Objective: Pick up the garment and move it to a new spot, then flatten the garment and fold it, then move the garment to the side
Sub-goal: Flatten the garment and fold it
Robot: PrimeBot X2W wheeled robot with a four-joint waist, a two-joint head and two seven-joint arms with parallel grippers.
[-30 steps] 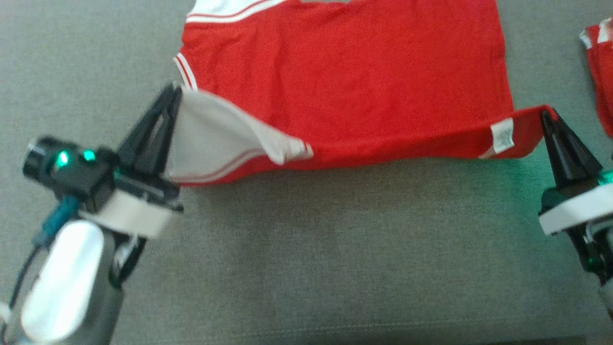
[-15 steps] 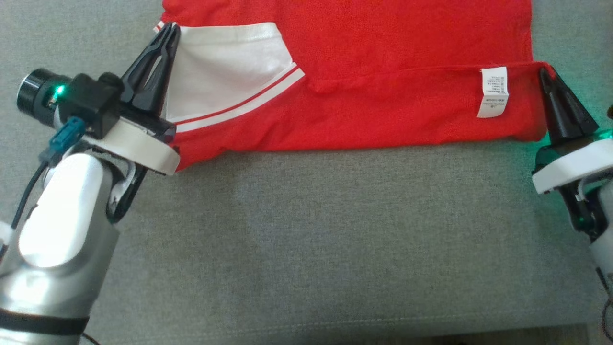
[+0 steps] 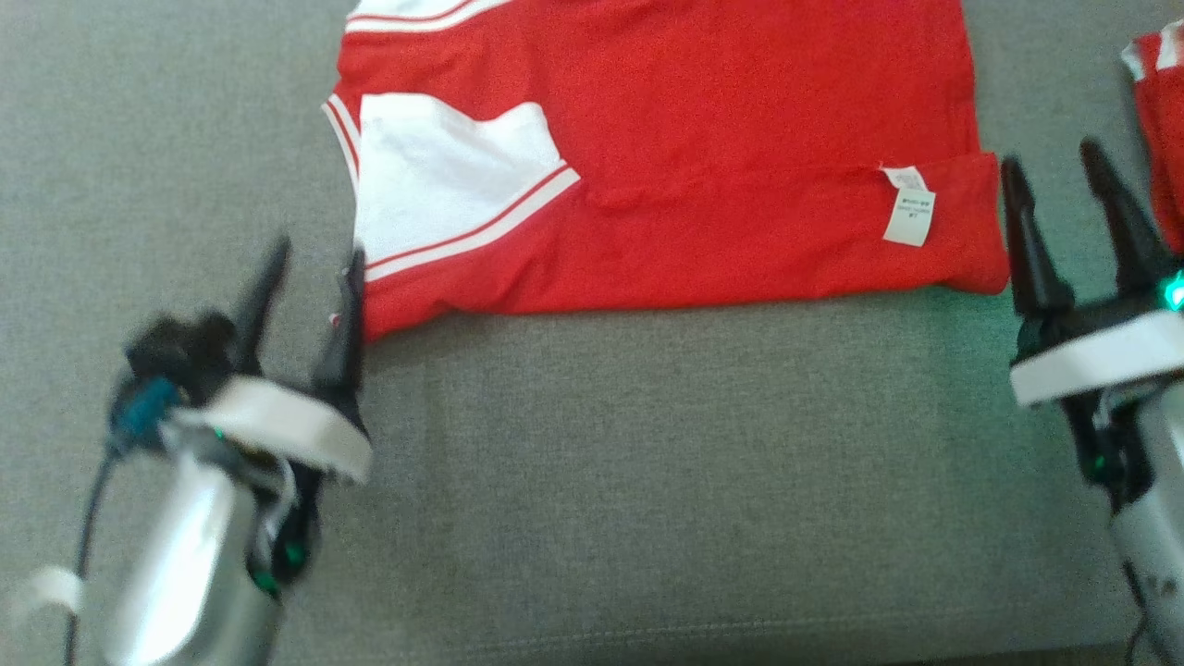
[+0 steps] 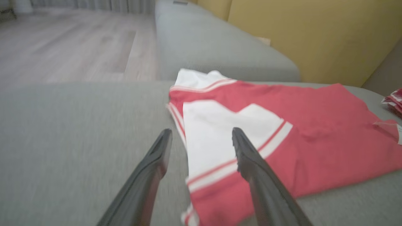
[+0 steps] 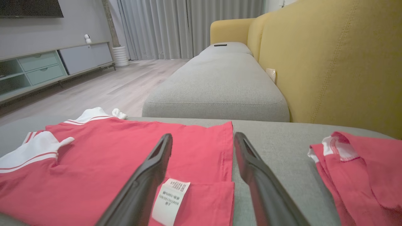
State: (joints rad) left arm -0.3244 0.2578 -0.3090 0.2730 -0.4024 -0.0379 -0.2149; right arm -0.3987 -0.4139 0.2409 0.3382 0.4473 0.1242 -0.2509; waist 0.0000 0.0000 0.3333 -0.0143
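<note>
The garment (image 3: 703,166) is a red shirt with a white sleeve panel (image 3: 435,176) and a white label (image 3: 908,217). It lies flat on the grey sofa seat (image 3: 647,481), its near edge folded over onto itself. My left gripper (image 3: 316,254) is open just off the garment's near left corner, holding nothing. My right gripper (image 3: 1051,157) is open beside the near right corner, also holding nothing. In the left wrist view the left gripper (image 4: 201,131) points at the white panel of the garment (image 4: 314,106). In the right wrist view the right gripper (image 5: 202,135) is just beside the garment's right edge.
A second crumpled red garment (image 3: 1161,129) lies right of my right gripper, also seen as the second garment (image 5: 361,169). A yellow backrest (image 5: 329,62) stands behind the seat. Another grey cushion (image 5: 216,84) extends beyond, with wooden floor (image 4: 62,47) past the seat's edge.
Both grippers have opened and let go of the garment's folded edge, and stayed close beside it. The folded flap now rests on the shirt.
</note>
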